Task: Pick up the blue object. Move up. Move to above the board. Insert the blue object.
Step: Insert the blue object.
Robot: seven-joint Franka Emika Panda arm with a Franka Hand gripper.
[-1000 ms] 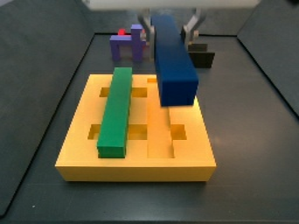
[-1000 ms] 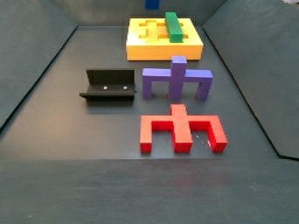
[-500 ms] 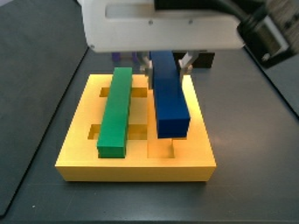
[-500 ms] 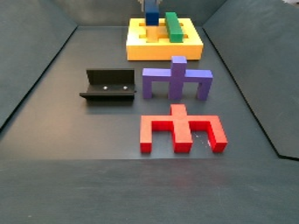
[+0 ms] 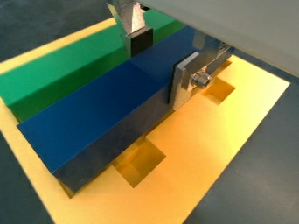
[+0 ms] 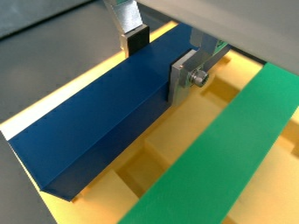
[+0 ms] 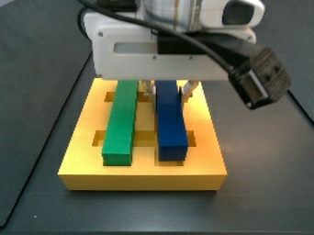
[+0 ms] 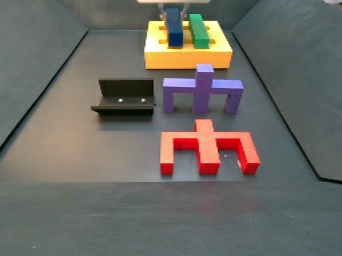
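The blue object (image 7: 172, 124) lies flat along a groove of the yellow board (image 7: 141, 174), parallel to the green bar (image 7: 120, 119) and just beside it. My gripper (image 7: 170, 89) stands over the far half of the board, its fingers on the two long sides of the blue object. Both wrist views show this: the gripper (image 5: 162, 63) (image 6: 160, 61) has its pads pressed against the blue object (image 5: 105, 114) (image 6: 93, 122). In a side view the gripper (image 8: 171, 10) and blue object (image 8: 174, 32) are on the board (image 8: 187, 58) at the far end.
A purple cross-shaped block (image 8: 203, 90), a red forked piece (image 8: 207, 148) and the dark fixture (image 8: 123, 97) stand on the grey floor in front of the board. Open square cut-outs (image 5: 140, 164) show in the board beside the blue object.
My gripper has come down with the blue object. The bar went from raised over the board to low in the groove beside the green bar.
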